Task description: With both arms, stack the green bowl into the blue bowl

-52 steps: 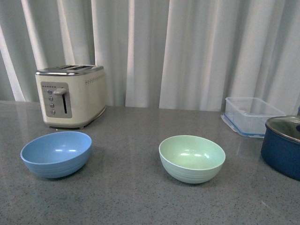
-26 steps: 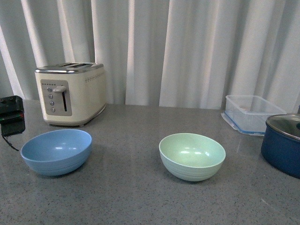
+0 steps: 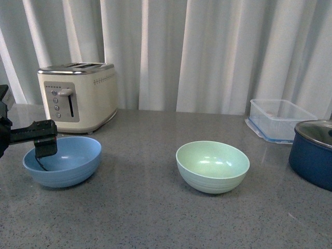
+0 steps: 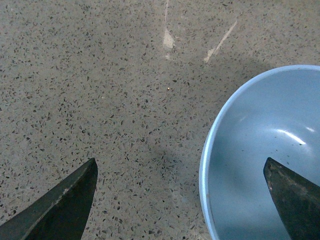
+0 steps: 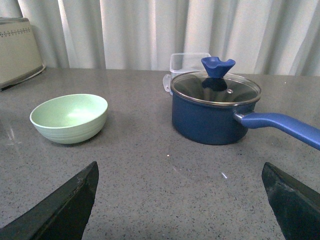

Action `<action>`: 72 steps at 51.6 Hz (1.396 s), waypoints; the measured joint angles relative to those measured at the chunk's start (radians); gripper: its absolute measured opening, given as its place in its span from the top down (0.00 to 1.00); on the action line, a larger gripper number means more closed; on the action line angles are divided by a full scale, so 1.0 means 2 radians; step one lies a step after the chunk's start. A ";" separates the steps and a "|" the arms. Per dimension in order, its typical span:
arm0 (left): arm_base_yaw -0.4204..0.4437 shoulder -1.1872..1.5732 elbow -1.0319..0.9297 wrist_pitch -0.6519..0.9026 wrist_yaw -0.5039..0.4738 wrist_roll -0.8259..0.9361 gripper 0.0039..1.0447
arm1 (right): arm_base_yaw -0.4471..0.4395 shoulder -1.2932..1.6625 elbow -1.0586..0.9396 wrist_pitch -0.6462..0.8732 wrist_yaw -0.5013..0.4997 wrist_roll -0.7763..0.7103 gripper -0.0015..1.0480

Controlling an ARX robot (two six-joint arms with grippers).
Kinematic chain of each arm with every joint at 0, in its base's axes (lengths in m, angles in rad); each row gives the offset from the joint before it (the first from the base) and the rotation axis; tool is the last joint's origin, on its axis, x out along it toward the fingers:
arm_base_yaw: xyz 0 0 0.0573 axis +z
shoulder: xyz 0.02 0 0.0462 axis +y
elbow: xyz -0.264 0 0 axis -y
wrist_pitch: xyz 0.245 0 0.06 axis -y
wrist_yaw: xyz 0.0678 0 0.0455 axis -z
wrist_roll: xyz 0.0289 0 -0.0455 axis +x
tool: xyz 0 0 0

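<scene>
—Green bowl (image 3: 212, 166) sits alone on the grey table (image 3: 145, 212), right of centre, upright and empty. Neither of your grippers touches it.

—And the blue bowl (image 3: 67, 168) is over on the left, in front of the toaster (image 3: 78, 96), well apart from the green one. Your left gripper (image 4: 180, 200) hangs at the left side of its rim, jaws spread wide. One finger is over the inside and the other is over bare table outside.

—Which step would you call this?

—The opening one, I'd say. You're lining the left arm up to steady the blue bowl by its rim. Nothing is gripped yet.

—Your right gripper (image 5: 180, 200)?

—Out of the front view. Its own camera shows the fingers wide apart with nothing between them, low over the table. The green bowl is a way off, and the navy pot (image 5: 215, 117) with its glass lid is also ahead.

—Next move, then?

—Probably lower the left jaws so the rim wall passes between them, then close gently. After that, bring your right arm to the green bowl's near rim, keeping off the pot's handle (image 5: 285, 127). Both bowls look smooth and light, so a one-sided pinch may tip them. Lift slowly.
</scene>
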 joint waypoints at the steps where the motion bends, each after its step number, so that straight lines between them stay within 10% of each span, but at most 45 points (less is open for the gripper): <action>1: 0.000 0.003 0.002 0.000 -0.002 0.000 0.06 | 0.000 0.000 0.000 0.000 0.000 0.000 0.10; 33: -0.022 0.025 0.018 -0.006 -0.014 -0.032 0.96 | 0.000 0.000 0.000 0.000 0.000 0.000 0.10; 72: -0.096 -0.006 0.046 -0.023 -0.007 -0.075 0.97 | 0.000 0.000 0.000 0.000 0.000 0.000 0.10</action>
